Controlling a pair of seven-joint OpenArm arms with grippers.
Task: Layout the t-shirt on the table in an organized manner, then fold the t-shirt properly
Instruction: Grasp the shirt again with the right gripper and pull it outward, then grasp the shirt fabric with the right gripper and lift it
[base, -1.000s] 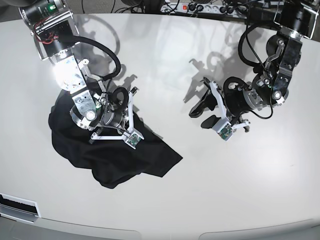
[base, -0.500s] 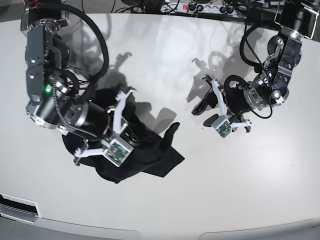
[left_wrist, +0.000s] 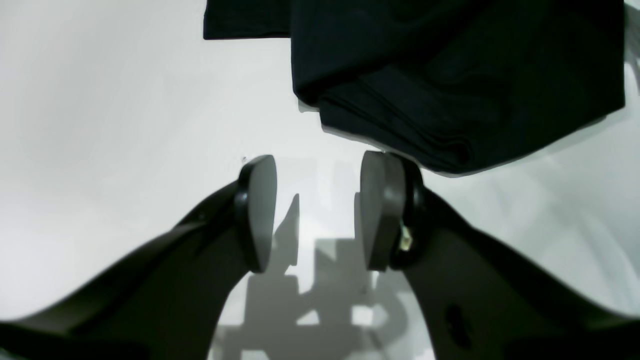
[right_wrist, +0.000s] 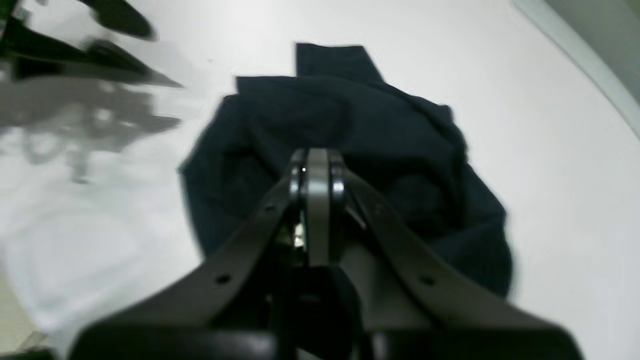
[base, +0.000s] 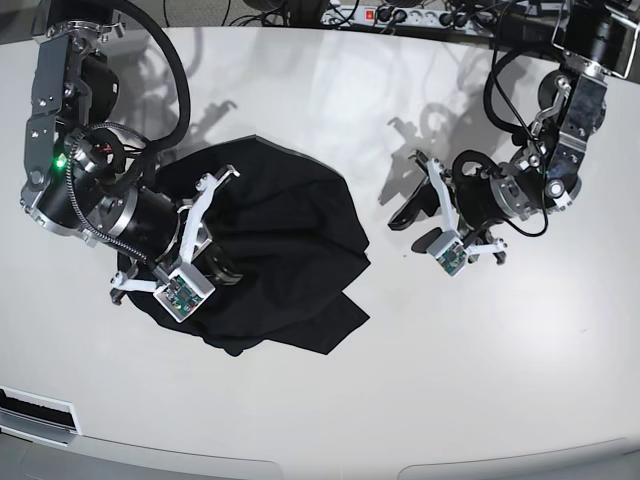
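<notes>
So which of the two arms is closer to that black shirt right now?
The right. Its gripper is over the t-shirt, jaws shut. The left gripper is beside the shirt's edge above bare table, jaws open.

The t-shirt (base: 285, 235) is soft black cloth, matt and creased, with stitched seams along its folded edge. The worktop (base: 330, 400) is smooth, glossy white, mirroring shadows and light. The left end effector (left_wrist: 317, 212) has matt grey pads on black, plastic-looking fingers; the right end effector (right_wrist: 316, 172) looks alike.
</notes>
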